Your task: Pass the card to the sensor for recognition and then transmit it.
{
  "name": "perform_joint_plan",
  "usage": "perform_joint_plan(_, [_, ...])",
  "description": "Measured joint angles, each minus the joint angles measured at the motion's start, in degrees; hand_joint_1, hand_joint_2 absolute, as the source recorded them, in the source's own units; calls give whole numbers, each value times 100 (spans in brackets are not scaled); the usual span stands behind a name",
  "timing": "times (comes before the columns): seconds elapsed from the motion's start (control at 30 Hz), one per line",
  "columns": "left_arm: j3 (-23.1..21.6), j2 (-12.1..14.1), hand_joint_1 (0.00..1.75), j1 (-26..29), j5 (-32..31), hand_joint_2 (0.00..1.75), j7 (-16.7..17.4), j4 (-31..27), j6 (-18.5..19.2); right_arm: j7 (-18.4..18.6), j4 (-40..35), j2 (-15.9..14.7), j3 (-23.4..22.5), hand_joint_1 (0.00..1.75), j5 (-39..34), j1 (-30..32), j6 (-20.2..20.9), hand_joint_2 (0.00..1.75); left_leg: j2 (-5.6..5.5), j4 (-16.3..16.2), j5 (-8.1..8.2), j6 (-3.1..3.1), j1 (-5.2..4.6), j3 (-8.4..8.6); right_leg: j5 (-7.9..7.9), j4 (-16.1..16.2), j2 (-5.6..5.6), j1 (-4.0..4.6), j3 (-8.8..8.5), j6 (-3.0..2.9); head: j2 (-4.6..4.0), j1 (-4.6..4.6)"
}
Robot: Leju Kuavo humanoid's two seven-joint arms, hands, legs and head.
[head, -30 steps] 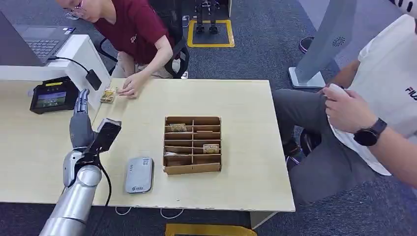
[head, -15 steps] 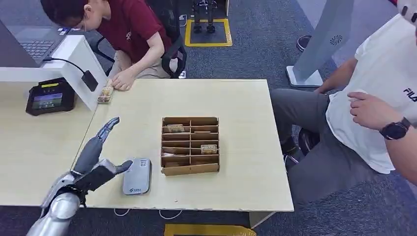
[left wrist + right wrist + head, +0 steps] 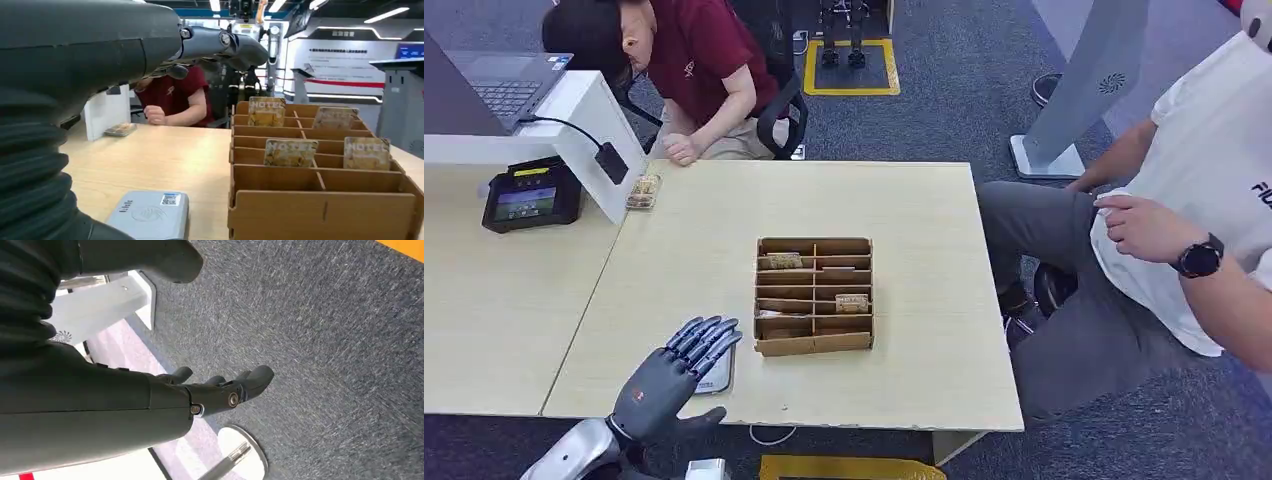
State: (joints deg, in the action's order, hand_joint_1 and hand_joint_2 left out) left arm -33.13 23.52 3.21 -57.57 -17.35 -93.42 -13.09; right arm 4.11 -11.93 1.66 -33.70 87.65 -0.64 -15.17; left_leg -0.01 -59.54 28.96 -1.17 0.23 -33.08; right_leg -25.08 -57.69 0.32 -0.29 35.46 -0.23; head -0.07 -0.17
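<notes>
My left hand (image 3: 674, 375) hovers at the table's near edge with its fingers stretched out and nothing in them. It partly covers the grey card sensor (image 3: 717, 372), which lies flat just left of the cardboard organiser (image 3: 814, 343). In the left wrist view the fingers (image 3: 220, 42) reach out above the sensor (image 3: 150, 215), and hotel cards (image 3: 291, 152) stand in the organiser (image 3: 320, 210). A small pile of cards (image 3: 642, 190) lies at the far left of the table. My right hand (image 3: 220, 390) hangs over the carpet, fingers loosely apart and holding nothing.
A person in red (image 3: 694, 60) sits at the table's far side, one hand near the far edge. A black payment terminal (image 3: 524, 200) and a white divider (image 3: 589, 130) stand far left. A person in white (image 3: 1194, 200) sits to the right.
My left hand has drawn back from the far left, near the card pile, to the near edge over the sensor. The person in red has taken their hand off the card pile.
</notes>
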Motion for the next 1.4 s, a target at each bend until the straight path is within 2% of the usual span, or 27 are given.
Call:
perform_joint_plan(0.53, [-164, 42, 0, 1, -2, 175, 2, -11, -24, 35, 0, 2, -57, 0, -17, 0, -18, 175, 0, 0, 1, -1, 0, 0, -1, 0, 0, -1, 0, 1, 0, 0])
perform_joint_plan(0.73, [-560, -116, 0, -81, -385, 175, 248, 35, -44, 114, 0, 22, -126, 0, -70, -11, -37, 175, 0, 0, 1, -1, 0, 0, -1, 1, 0, -1, 1, 1, 0, 0])
perform_joint_plan(0.8, [-671, -214, 0, -171, -656, 175, 514, 149, -129, 131, 0, 31, -166, 0, -76, -22, -37, 175, -1, 0, 1, -1, -4, 0, -1, 1, -1, -2, 1, 1, 0, 0])
perform_joint_plan(0.9, [-809, -448, 0, -339, -1133, 175, 1100, 466, -396, 175, 0, 50, -190, 0, -13, -34, -42, 175, -1, -1, 1, -1, -4, 2, 0, 1, -2, -2, 1, 1, 0, 0])
perform_joint_plan(0.93, [-815, -589, 0, -435, -1369, 175, 1498, 633, -517, 179, 0, 55, -190, 0, 35, -34, -55, 175, -2, -2, 0, -1, -5, 2, 1, 1, -2, -2, 1, 1, 0, 0])
perform_joint_plan(1.0, [-802, -839, 0, -682, -1493, 175, 1878, 932, -597, 179, 0, 57, -190, 0, 92, -36, -68, 175, -10, -2, -2, -5, -6, -1, 3, 1, -13, -2, -2, 3, 0, 0])
perform_joint_plan(1.17, [-650, -1222, 0, -1076, -1593, 175, 1937, 1534, -592, 166, 0, 66, -192, 0, 129, -52, -85, 175, -8, -2, -2, -4, -5, 3, 6, 1, -10, -1, -5, -1, 0, 2])
perform_joint_plan(1.4, [-404, -1429, 0, -1104, -1545, 175, 1937, 1823, -603, 103, 0, 70, -223, 0, 155, -52, -96, 175, -9, -1, -2, -4, -5, 3, 3, 0, -10, -1, -3, -1, 0, 4])
